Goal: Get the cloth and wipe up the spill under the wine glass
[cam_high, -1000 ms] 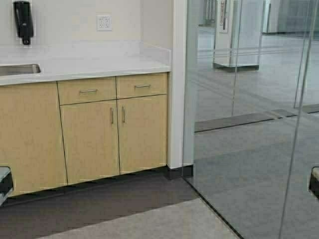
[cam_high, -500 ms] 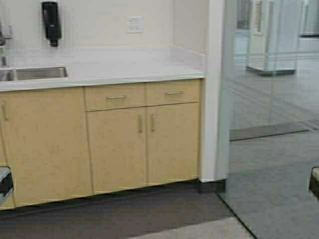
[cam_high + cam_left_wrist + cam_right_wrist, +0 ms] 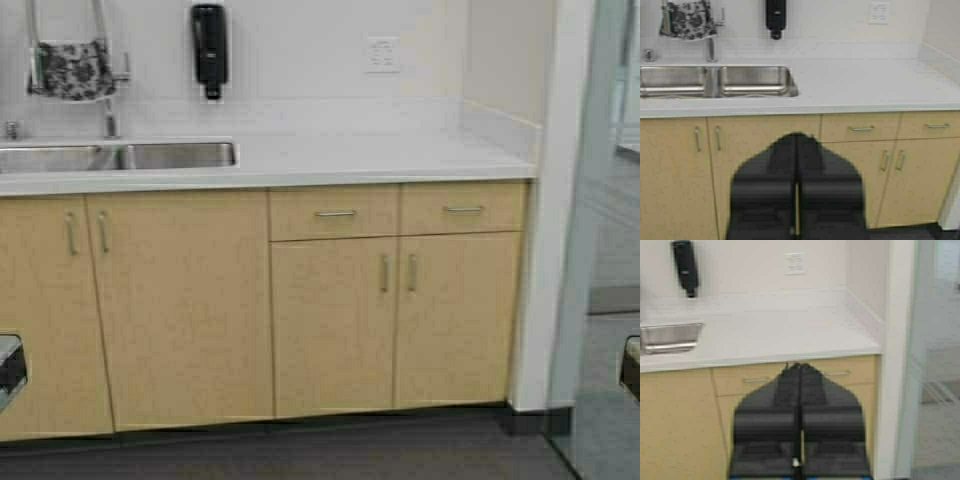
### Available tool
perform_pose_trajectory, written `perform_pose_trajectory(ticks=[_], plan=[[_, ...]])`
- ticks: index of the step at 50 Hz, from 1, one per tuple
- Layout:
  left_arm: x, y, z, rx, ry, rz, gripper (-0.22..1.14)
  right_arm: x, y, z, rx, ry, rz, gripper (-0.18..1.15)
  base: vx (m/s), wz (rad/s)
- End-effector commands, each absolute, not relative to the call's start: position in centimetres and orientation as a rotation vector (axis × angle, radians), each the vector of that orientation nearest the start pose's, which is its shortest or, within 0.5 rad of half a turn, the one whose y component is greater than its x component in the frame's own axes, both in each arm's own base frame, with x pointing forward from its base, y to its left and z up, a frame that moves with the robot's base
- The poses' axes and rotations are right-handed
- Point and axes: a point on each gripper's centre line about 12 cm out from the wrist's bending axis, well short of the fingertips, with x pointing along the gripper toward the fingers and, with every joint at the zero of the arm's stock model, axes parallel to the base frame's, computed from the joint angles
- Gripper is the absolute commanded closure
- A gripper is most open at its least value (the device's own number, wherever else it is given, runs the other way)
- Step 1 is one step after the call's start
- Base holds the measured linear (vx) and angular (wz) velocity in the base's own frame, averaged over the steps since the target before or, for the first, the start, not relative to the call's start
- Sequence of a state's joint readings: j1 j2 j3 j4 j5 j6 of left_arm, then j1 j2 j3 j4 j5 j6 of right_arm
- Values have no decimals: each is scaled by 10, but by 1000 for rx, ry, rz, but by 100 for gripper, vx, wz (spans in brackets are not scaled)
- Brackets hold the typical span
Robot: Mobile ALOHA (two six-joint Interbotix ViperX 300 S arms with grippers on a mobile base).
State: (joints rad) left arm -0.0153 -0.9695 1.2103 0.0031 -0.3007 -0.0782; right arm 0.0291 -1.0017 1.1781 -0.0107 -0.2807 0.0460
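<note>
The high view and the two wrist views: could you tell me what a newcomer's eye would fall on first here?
Probably the cloth, its dark floral print standing out against the pale wall where it hangs over the faucet above the steel sink. Next, the black soap dispenser on the wall right of it, over the bare white countertop. In the wrist views, the left gripper and right gripper loom dark, both shut.

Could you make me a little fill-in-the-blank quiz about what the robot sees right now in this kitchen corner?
1. The cloth hangs over the ____ above the sink.
2. The black soap dispenser is mounted on the ____.
3. The fingers of the left gripper and the right gripper are ____.
4. The white countertop sits above wooden ____.

Missing words: faucet; wall; shut; cabinets
</note>
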Motion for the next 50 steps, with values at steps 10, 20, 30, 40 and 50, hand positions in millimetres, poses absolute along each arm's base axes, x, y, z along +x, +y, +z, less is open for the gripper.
perform_pose_trajectory(ticks=[10, 20, 30, 40, 50], plan=[[196, -3, 283, -80, -68, -18, 89, 194, 7, 308, 38, -127, 41, 92, 36, 26], [198, -3, 284, -76, -90, -19, 89, 194, 7, 306, 31, -121, 39, 92, 35, 29], [200, -3, 279, -84, -73, -19, 89, 193, 7, 301, 28, -110, 41, 92, 37, 33], [200, -3, 277, -87, -71, -21, 89, 193, 7, 301, 30, -111, 41, 92, 37, 28], [201, -3, 281, -88, -93, -20, 89, 193, 7, 302, 30, -116, 41, 92, 36, 25]])
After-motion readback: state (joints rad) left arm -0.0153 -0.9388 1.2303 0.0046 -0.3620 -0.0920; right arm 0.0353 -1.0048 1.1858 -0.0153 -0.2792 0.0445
